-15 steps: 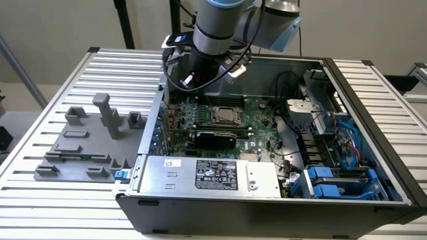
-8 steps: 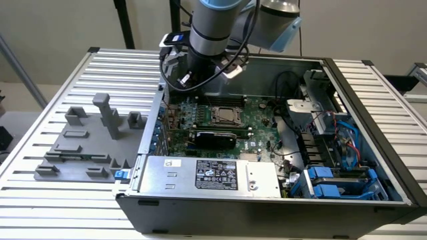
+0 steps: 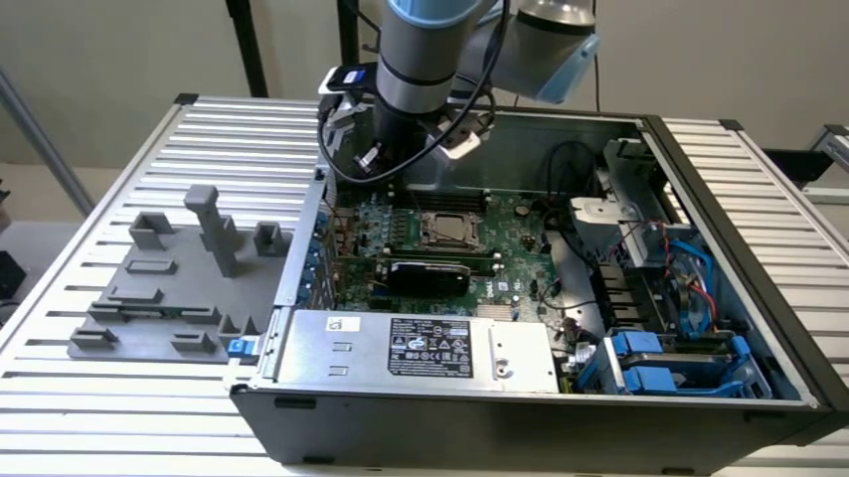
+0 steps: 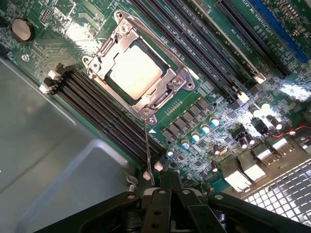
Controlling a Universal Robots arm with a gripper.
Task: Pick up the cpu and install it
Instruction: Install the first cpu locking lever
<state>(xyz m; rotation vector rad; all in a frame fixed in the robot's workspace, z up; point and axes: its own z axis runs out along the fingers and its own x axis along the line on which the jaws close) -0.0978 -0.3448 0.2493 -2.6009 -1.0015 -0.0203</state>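
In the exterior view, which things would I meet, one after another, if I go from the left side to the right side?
grey plastic fixture blocks → pale silver square cpu → blue plastic drive caddies

cpu (image 4: 134, 73) within socket frame (image 4: 177, 83)

This looks like a robotics lab or test workshop. Directly beneath the gripper (image 4: 165, 179) lies the green printed-circuit motherboard (image 4: 214, 92) of an open black metal computer case (image 3: 531, 417). The case stands on a ribbed aluminium-slat workbench (image 3: 239, 124). Grey plastic fixture blocks (image 3: 173, 288) sit well to the gripper's side, and a bare beige wall (image 3: 119, 50) rises behind it.
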